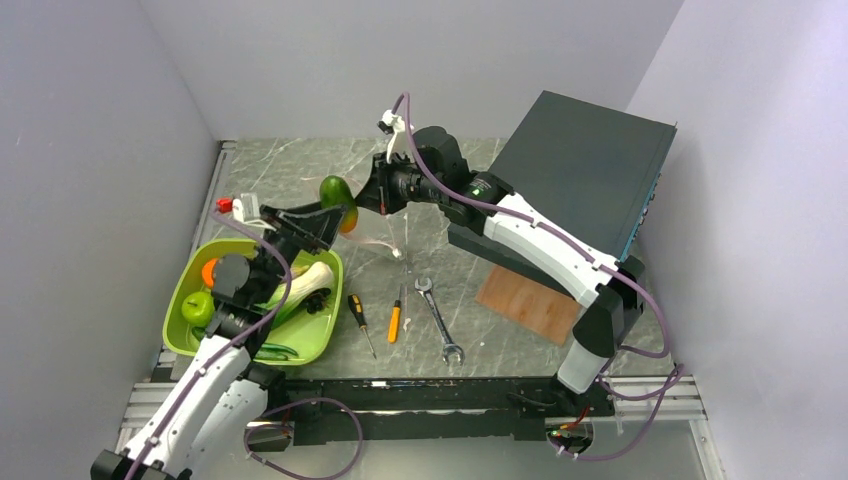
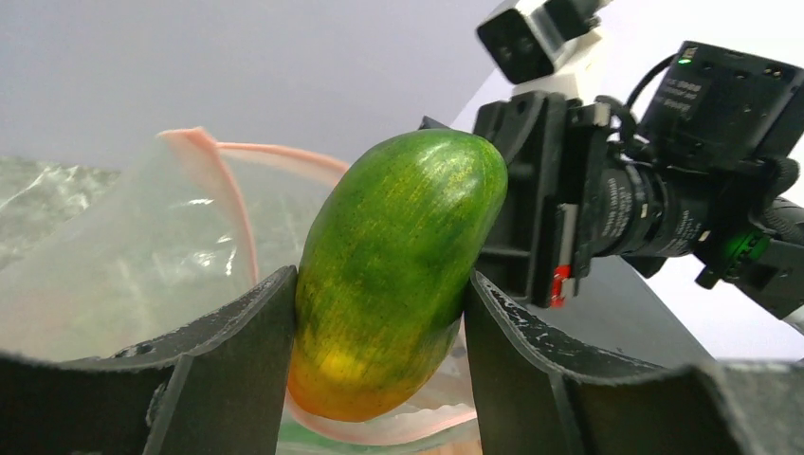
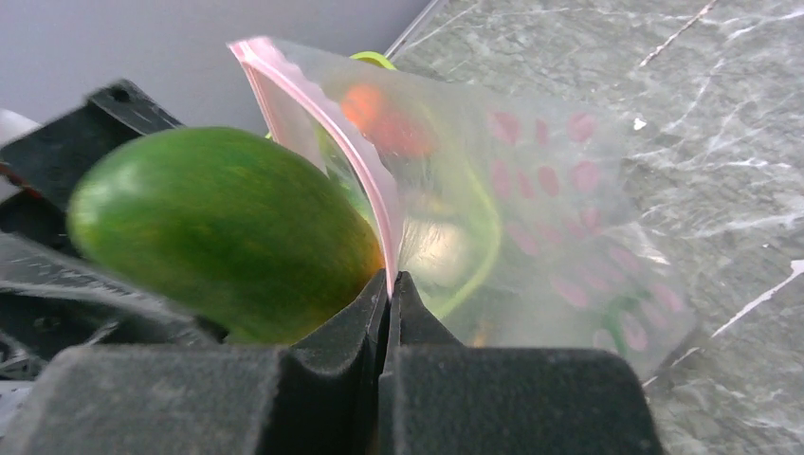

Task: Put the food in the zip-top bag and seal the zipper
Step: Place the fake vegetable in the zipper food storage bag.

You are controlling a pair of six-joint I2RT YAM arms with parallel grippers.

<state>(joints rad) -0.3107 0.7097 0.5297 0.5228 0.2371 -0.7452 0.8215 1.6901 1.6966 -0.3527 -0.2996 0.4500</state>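
My left gripper (image 2: 379, 313) is shut on a green toy fruit with an orange-yellow end (image 2: 393, 270), held in the air at the open mouth of the zip-top bag (image 2: 133, 256). In the top view the fruit (image 1: 337, 195) is between the two grippers. My right gripper (image 3: 390, 284) is shut on the bag's pinkish zipper strip (image 3: 327, 118) and holds the clear bag (image 3: 559, 218) up off the table; the fruit (image 3: 218, 227) is just left of the strip. More food, a green apple (image 1: 197, 307) and an orange ball (image 1: 209, 270), lies in the lime-green tray (image 1: 330, 335).
Two screwdrivers (image 1: 360, 322), (image 1: 396, 315) and a wrench (image 1: 439, 318) lie on the marble table to the right of the tray. A wooden board (image 1: 527, 303) and a dark box (image 1: 585, 170) are at the right. Walls close in both sides.
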